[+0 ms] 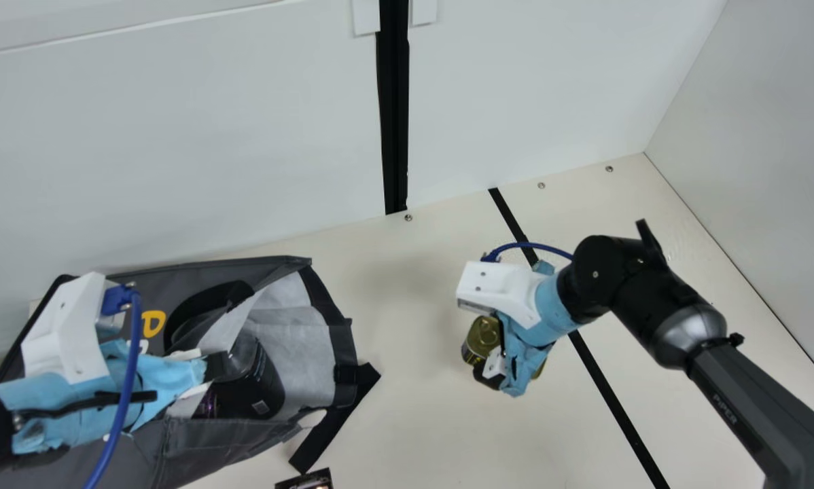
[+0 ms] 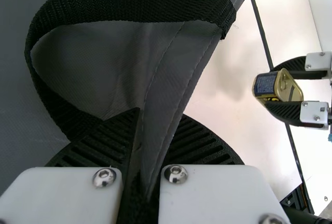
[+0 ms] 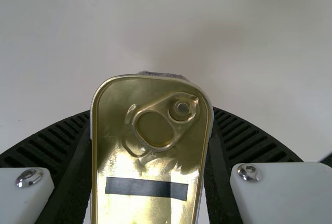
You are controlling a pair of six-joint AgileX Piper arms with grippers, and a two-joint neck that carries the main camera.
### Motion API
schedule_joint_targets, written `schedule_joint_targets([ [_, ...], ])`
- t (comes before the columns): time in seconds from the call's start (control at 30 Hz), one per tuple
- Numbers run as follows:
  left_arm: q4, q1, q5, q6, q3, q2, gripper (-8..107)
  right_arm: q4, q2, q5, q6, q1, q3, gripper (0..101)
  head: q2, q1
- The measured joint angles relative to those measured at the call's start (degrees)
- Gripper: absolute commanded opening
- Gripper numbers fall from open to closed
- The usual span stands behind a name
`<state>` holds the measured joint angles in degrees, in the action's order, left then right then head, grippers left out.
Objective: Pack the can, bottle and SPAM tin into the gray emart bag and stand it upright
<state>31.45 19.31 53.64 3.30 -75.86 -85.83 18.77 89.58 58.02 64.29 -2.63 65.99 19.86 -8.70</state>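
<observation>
Bag [image 1: 196, 441]: lying on its side on the table [image 1: 420, 421] at the main view's left, not upright. Its mouth faces the middle of the table and stands open, showing a pale lining [image 1: 305, 360]. A black handle [image 1: 237, 292] loops over the upper face; a black strap [image 1: 332, 421] runs from the mouth's edge onto the table.

Contents: a dark container [image 1: 254, 380] lies inside, just within the mouth. Whether it is the can or the bottle cannot be told.

Left gripper [image 1: 215, 367]: at the bag, closed on a fold of its gray fabric. The left wrist view confirms the fold pinched between both ribbed fingers [image 2: 202, 143], with the handle's loop beside them.

Right gripper [image 1: 490, 354]: over the table, well apart from the bag's mouth, holding the tin [image 1: 483, 334] between its two fingers. The right wrist view shows the tin's gold lid with pull ring [image 3: 155, 128] and a dark strip [image 3: 146, 188] across it, one finger against each side. A blue label shows on the tin's side in the left wrist view.

Other items: a small dark object [image 1: 308, 481], cut off by the main view's bottom edge, near the strap; black tape [image 1: 611, 401] across the table, passing behind the right arm; a white wall [image 1: 176, 149] behind the table.
</observation>
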Motion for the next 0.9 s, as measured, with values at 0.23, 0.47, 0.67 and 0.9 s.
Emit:
schedule_joint_targets([
  [0.23,0.0,0.0,0.0,0.0,0.0,0.0,-8,0.99,1.06,0.48,1.8,3.83,0.99,0,0.0,0.0],
  [0.47,0.0,0.0,0.0,0.0,0.0,0.0,-8,2.28,1.96,1.08,3.6,6.86,2.06,0,0.0,0.0],
  [0.67,0.0,0.0,0.0,0.0,0.0,0.0,-8,3.85,2.91,1.38,5.28,8.77,3.31,0,0.0,0.0],
  [0.9,0.0,0.0,0.0,0.0,0.0,0.0,-8,6.57,4.01,1.82,7.8,10.8,4.46,0,0.09,0.0],
])
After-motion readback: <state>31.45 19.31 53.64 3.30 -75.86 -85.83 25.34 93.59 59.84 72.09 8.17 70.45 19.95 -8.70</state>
